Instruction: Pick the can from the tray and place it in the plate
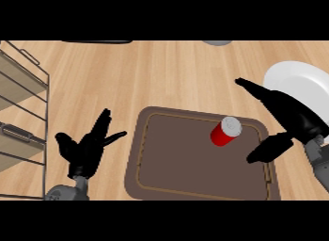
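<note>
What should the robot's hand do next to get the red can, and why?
Probably slide the right hand left toward the red can. The hand is open beside it, not touching, and the can stands on the brown tray, with the white plate waiting behind the hand.

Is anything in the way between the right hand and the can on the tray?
Nothing visible. The can stands alone on the tray, and the open right hand is just to its right, apart from it.

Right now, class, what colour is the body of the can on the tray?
Red, with a silver-grey top; the can shows best in the head view.
</note>
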Controlling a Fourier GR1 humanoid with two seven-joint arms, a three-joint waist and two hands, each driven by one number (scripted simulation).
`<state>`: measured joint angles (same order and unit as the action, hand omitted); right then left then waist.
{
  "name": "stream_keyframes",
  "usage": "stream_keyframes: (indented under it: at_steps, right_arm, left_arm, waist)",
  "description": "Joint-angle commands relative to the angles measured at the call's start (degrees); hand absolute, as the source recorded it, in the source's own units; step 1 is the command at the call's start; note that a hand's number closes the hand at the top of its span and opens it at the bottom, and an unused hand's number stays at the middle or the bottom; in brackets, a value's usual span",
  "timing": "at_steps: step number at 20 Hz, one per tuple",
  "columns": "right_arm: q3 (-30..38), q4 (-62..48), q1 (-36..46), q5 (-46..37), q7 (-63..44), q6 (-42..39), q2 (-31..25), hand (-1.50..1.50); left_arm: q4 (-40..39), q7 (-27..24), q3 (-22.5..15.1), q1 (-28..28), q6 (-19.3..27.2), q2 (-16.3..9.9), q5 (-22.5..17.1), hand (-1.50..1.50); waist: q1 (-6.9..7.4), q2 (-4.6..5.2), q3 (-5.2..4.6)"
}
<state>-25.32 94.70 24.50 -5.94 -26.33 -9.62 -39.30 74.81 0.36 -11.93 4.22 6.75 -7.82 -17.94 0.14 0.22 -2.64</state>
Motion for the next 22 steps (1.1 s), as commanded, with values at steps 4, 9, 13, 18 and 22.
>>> stream_keyframes:
  at_steps: [4, 9, 13, 18, 22]
  right_arm:
    - [-3.05, 0.81, -2.31, -4.52, -0.91, 1.98, 2.61, -1.5]
    - [-4.91, -1.65, -0.24, -9.39, -4.62, 3.25, 4.52, -1.5]
    - [-5.93, -3.38, -0.63, -11.51, -4.9, 3.61, 5.38, -1.5]
    - [-7.77, -3.93, -1.02, -13.44, -5.08, 4.14, 7.97, -1.5]
    - [-8.84, -6.75, -1.7, -13.87, -4.37, 2.91, 8.61, -1.5]
  left_arm:
    - [1.06, 4.89, -1.18, -3.09, 2.31, -3.24, 2.96, 0.0]
    - [-1.67, 2.83, -0.34, -1.63, 3.54, -2.88, 4.13, 0.0]
    - [-1.04, 4.41, 0.16, -2.27, 0.88, -5.17, 2.43, 0.0]
    - [-1.99, 4.58, 0.56, -0.37, 1.75, -3.64, 2.55, 0.0]
    - [0.2, 4.45, -0.44, -3.04, 1.07, -4.11, 2.67, 0.0]
  waist:
    - [0.32, -0.41, 2.71]
    - [0.46, -0.17, 2.66]
    - [0.75, -0.13, 2.69]
    - [0.27, -0.14, 2.69]
    - [1.02, -0.18, 2.73]
